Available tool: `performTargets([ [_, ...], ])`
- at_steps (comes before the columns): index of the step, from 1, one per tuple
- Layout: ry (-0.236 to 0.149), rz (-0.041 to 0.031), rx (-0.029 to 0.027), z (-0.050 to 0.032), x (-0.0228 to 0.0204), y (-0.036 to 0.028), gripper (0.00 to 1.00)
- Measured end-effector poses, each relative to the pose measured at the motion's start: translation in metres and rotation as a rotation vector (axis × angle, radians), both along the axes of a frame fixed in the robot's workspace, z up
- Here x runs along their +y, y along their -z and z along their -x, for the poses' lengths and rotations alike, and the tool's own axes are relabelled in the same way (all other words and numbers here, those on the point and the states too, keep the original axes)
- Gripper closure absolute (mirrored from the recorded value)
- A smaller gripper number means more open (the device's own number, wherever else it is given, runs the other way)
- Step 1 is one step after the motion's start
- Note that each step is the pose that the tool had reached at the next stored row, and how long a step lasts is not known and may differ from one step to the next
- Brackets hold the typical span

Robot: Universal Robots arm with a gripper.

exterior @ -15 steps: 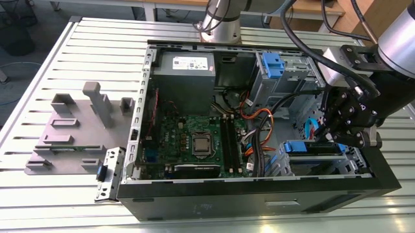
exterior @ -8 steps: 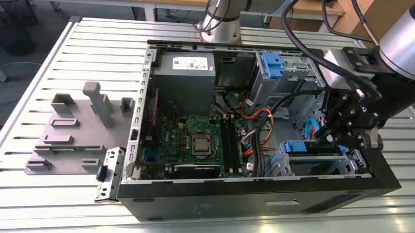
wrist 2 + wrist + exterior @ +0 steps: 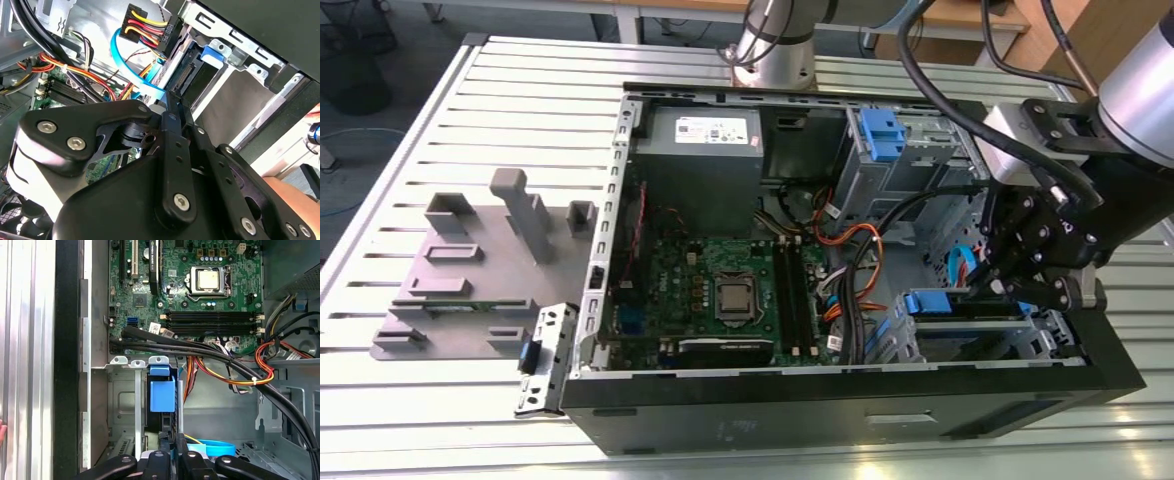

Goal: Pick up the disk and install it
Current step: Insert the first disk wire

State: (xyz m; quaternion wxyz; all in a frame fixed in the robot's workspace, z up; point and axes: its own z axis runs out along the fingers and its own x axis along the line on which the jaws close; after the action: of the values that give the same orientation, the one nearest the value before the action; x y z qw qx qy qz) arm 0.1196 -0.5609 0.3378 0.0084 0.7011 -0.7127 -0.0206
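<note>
While the open computer case [image 3: 854, 400] lies on the slatted counter [image 3: 480, 100], the gripper [image 3: 1034, 285] hangs inside it, just above the drive cage [image 3: 961, 335] in the case's front corner. The disk [image 3: 162, 395] sits in that cage, blue tab outward. Jaws look closed on the disk's edge, though contact is hidden. Likely stiff, moderately heavy, shock-sensitive: hold the carrier sides, not the label.

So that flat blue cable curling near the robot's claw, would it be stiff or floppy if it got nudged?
Probably floppy. The flat blue cable hangs in a loose curve in the second wrist view, so it would likely bend aside rather than resist. It looks thin and ribbon-like, so probably light. One end seems tethered inside the computer case, so it would likely swing, not slide away.
</note>
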Motion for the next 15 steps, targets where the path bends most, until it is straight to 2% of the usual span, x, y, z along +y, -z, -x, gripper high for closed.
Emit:
performTargets([
  [15,0.0,0.0001,0.0001,0.0004,0.0,0.003,0.84],
])
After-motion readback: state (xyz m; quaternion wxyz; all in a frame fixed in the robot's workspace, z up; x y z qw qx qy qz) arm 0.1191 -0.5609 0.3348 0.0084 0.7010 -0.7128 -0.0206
